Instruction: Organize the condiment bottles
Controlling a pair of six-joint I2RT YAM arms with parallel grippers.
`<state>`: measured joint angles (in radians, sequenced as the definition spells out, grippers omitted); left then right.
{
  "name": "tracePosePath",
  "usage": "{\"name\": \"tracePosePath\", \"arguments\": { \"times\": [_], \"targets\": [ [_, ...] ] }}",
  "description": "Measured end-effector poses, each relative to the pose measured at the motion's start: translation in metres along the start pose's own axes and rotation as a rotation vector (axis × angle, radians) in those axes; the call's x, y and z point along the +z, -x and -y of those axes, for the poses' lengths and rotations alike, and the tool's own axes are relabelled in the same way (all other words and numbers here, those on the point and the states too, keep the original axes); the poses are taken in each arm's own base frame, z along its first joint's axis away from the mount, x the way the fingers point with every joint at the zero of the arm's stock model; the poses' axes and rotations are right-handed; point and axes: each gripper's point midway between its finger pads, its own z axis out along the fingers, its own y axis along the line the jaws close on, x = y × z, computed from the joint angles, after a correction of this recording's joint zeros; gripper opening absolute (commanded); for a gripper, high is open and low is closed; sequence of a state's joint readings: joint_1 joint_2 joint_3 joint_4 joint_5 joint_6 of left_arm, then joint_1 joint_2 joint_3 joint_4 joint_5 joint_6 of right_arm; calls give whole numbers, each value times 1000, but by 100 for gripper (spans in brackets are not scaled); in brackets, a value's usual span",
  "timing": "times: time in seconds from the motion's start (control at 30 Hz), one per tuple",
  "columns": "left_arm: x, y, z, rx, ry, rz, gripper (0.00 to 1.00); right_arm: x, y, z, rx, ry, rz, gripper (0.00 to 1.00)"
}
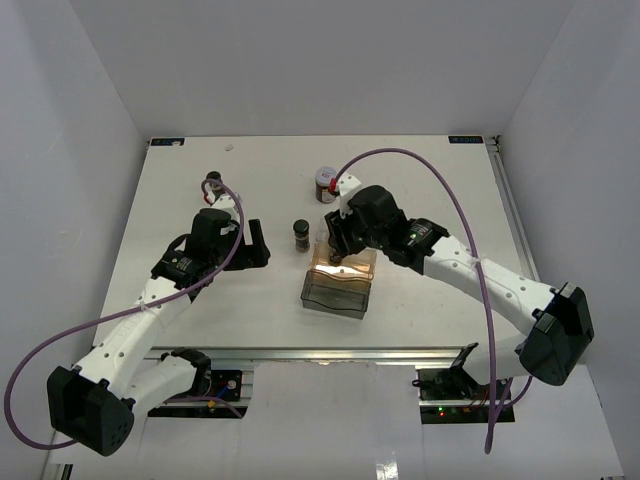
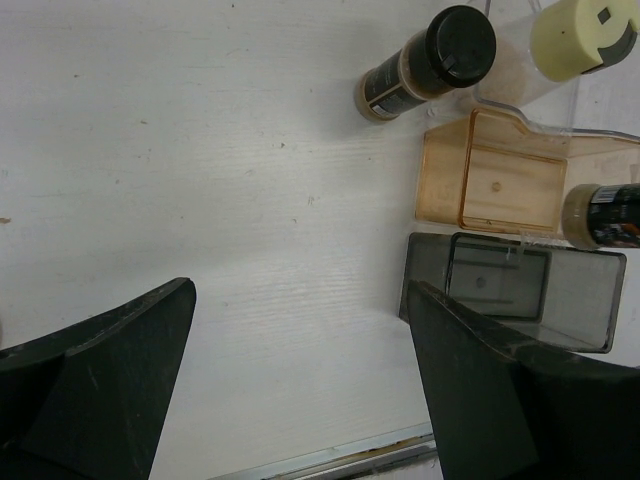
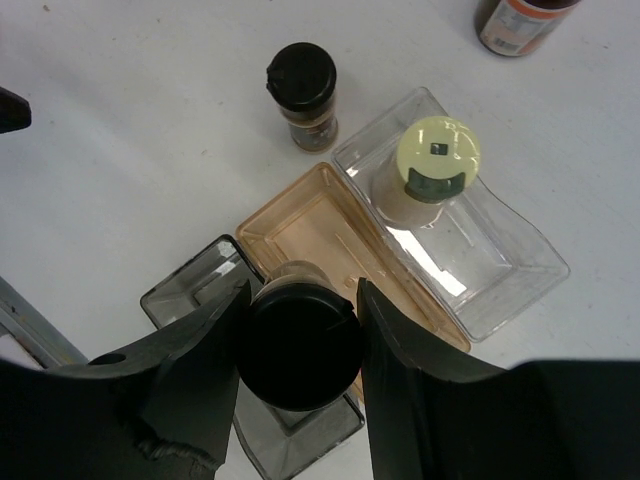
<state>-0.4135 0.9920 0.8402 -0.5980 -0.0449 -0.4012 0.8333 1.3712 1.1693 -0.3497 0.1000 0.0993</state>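
Condiment bottles (image 1: 301, 236) stand in several places. One small black-capped spice jar (image 3: 300, 345) is pinched between the fingers of the right gripper (image 3: 302, 290), above the border of the amber plastic tray (image 3: 310, 235) and the smoky rectangular bin (image 3: 190, 285). Its cap hides its body; the left wrist view shows part of the body, cut by the frame edge. Whether it touches a tray, I cannot tell. A yellow-green-capped jar (image 3: 437, 160) stands in the clear plastic tray (image 3: 490, 250). The red-labelled dark jar (image 3: 520, 20) is cut off here, whole in the top view. The left gripper (image 2: 300, 385) is spread wide over the white table (image 2: 200, 150).
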Motion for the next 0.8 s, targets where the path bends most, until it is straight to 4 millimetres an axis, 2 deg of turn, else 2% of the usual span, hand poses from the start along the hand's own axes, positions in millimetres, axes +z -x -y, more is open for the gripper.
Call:
{"name": "tracePosePath", "arguments": {
  "times": [0.13,0.5,0.8],
  "targets": [
    [0,-1,1,-2,-12,-5,98,13,-8,-10,-15,20,-1,8],
    [-4,2,1,4,-21,12,98,49,-26,-5,-25,-17,-18,8],
    [-3,-1,0,13,-22,9,98,62,-34,0,-46,-59,22,8]
  ]
}}
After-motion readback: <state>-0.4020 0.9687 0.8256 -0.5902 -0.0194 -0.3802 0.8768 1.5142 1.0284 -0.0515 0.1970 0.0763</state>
